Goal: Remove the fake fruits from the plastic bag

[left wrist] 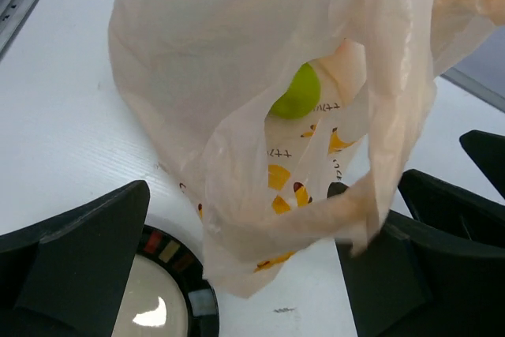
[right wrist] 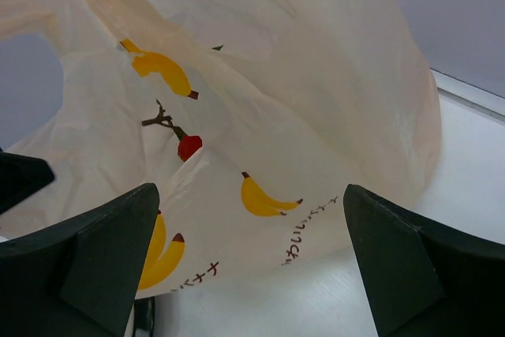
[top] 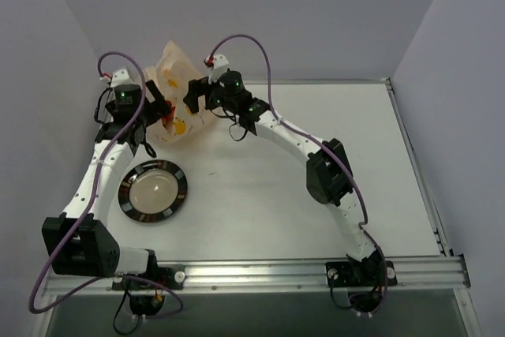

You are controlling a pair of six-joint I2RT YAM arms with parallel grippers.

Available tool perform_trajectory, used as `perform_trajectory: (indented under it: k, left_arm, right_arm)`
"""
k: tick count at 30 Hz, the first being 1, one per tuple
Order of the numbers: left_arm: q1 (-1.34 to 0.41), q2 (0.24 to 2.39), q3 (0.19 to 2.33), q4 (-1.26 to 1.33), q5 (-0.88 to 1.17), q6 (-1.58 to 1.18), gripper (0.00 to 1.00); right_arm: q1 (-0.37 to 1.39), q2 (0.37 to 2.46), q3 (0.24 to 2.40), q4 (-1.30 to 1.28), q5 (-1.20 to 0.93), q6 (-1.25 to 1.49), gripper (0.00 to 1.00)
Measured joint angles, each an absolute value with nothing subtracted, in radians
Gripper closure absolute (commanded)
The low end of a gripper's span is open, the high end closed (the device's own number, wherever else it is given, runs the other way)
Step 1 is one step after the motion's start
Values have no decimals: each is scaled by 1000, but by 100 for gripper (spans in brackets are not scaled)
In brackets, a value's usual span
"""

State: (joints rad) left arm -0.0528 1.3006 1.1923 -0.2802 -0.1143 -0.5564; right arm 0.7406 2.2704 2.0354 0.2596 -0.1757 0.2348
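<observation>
The plastic bag (top: 175,69) stands crumpled at the back left of the table, pale peach with yellow banana prints. My left gripper (top: 163,110) is at its left side and my right gripper (top: 192,94) at its right side. Seen from the left wrist, the left gripper (left wrist: 241,219) is open, the bag (left wrist: 237,76) hangs in front of it, and a handle strip lies against the right finger (left wrist: 394,274). A yellow-green fruit (left wrist: 298,92) shows through the film. My right gripper (right wrist: 251,195) is open before the bag (right wrist: 316,116), where a small red piece (right wrist: 189,147) shows.
A round black-rimmed plate (top: 181,195) lies on the white table just in front of the bag, and its rim (left wrist: 197,301) shows under the left gripper. Grey walls close the back and left. A metal rail (top: 260,274) runs along the near edge.
</observation>
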Motion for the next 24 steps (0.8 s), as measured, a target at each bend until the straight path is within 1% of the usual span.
perform_trajectory:
  k: [1,2,3,4,5,7,8,10,11,15,20,24]
  left_arm:
    - [-52,1336,1221,-286,-114,-545,6]
    - [-51,1386,1259,-296,-115,-527,3]
    - [-50,1422,1284,-297,-115,-514,4]
    - [-49,1448,1299,-298,-117,-505,12]
    - [-46,1470,1308,-299,-121,-501,29]
    - [-33,1494,1311,-300,-127,-502,50]
    - [-22,1497,1310,-298,-128,-506,70]
    - [4,1496,1304,-282,-134,-519,91]
    - [19,1493,1299,-271,-134,-528,97]
    - [54,1469,1254,-225,-105,-564,98]
    - [46,1374,1117,-184,21,-623,98]
    - [41,1285,1060,-196,83,-641,98]
  right_arm:
    - [741,2294,2071,257,-176,235,1]
    - [740,2320,2108,249,-175,234,0]
    - [741,2340,2133,247,-175,234,0]
    - [741,2355,2149,241,-174,233,0]
    - [740,2369,2163,232,-173,231,0]
    - [740,2396,2195,212,-174,228,0]
    - [740,2408,2215,202,-179,225,0]
    - [740,2426,2243,196,-194,216,0]
    - [741,2428,2247,197,-201,210,0]
    - [748,2428,2254,198,-208,176,0]
    - [769,2431,2289,198,-174,149,0]
    - [796,2436,2333,221,-60,129,1]
